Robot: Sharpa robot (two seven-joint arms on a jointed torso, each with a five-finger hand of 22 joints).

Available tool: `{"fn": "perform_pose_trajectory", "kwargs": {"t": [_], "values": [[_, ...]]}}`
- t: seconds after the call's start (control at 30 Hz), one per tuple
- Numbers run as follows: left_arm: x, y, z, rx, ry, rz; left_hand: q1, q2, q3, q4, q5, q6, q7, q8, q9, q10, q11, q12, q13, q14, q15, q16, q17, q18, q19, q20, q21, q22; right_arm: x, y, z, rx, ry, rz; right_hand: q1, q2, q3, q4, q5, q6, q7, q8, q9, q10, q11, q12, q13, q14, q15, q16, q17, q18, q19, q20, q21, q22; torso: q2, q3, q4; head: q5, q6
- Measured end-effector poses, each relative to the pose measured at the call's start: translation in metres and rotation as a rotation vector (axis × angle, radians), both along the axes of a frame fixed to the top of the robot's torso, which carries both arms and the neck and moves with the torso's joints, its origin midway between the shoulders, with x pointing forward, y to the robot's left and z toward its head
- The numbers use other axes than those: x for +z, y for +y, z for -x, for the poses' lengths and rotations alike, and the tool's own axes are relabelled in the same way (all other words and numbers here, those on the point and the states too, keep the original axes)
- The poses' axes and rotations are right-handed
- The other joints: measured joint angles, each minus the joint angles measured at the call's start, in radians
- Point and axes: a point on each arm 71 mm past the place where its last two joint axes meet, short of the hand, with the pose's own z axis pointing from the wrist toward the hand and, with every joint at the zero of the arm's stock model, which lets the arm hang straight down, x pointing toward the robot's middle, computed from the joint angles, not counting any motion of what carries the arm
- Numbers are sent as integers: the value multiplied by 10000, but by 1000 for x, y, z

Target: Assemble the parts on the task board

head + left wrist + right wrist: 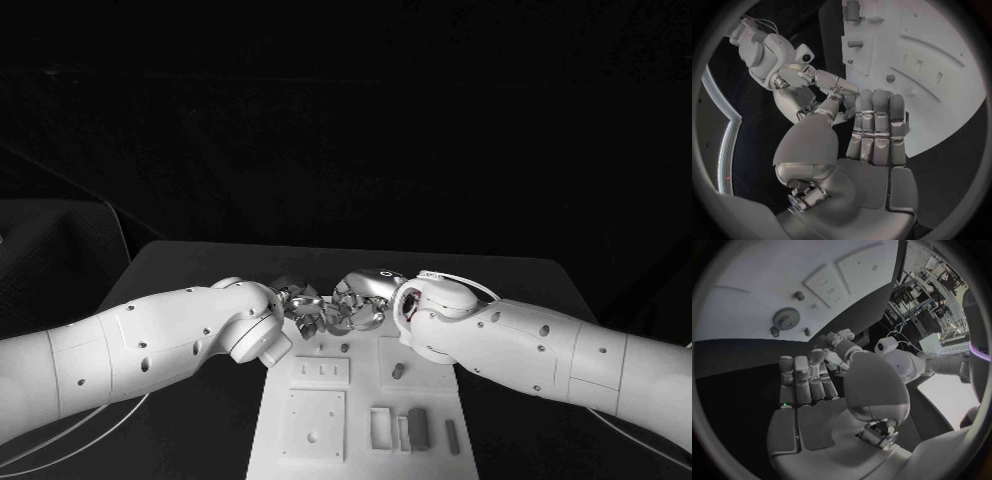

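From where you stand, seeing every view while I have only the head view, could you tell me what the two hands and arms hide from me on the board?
Observer: A gear lies flat on the task board; the right wrist view shows it.
Operator: Thank you. How do the left hand fingers lie?
Observer: Straight and side by side, in the left wrist view.
Operator: Does the right hand hold a part?
Observer: I cannot tell; its thumb covers where the hands meet.
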Motion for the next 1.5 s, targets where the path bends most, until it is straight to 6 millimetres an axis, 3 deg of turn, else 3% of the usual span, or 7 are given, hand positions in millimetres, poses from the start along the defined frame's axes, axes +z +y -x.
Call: {"fn": "perform_pose_trajectory", "kwargs": {"t": [0.1,0.47,0.6,1.07,1.37,1.5], "values": [[0,0,0,1,12,-21,4,4,0,0,0,34,-34,0,-1,0,0,0,0,0,0,0,1,1,0,0,0,0,0,1,0,0,8,27,0,0,0,0,0,-1,1,0,2,0,0,0,0,0,1,0,0,-1,0,0,0,0,1,0,0,0,-1],[1,-3,1,-93,20,37,689,437,598,-98,40,71,2,-62,9,0,1,0,-1,0,0,0,114,-39,-1,1,0,-37,-3,0,0,-49,85,182,0,0,-1,-1,42,-4,4,-5,3,0,0,0,0,2,5,7,0,-2,36,-36,0,0,3,-5,0,-8,-13],[2,-3,0,-120,34,104,1086,524,1016,-140,17,71,3,-120,-34,-1,3,-46,-23,0,1,0,163,-188,-2,2,0,-66,-4,-2,-1,-109,117,252,0,0,-2,-1,43,-6,7,-33,-2,0,0,0,0,1,6,37,0,-3,36,-35,0,0,3,-5,3,-19,-23],[1,-3,0,-127,138,224,1346,423,1337,46,76,53,21,-207,-61,-19,25,-213,-100,-39,40,-46,204,-211,-2,4,-41,-92,-4,-2,-1,-158,127,306,0,0,-2,-2,42,-9,10,-1,-1,36,-36,-1,0,12,20,37,0,-3,35,-35,0,0,12,8,5,-9,-70],[1,-3,0,-144,186,257,1412,409,1464,169,76,-133,96,-285,-92,-174,180,-403,-188,-124,54,-85,225,-227,-38,40,-78,-109,-4,-4,0,-172,116,295,-28,-27,-3,-2,41,-14,15,1,1,36,-36,0,0,42,-4,37,0,-6,36,-35,0,0,13,14,2,8,-129],[1,-3,0,-117,227,299,1609,476,1716,280,74,-346,127,-395,-182,-350,265,-620,-273,-149,80,-130,272,-366,-38,40,-78,-125,-4,-6,0,-216,111,303,-28,-28,-3,-2,40,-21,23,0,0,36,-36,-1,0,43,-4,37,0,-9,36,-35,0,0,13,14,5,23,-166]]}}
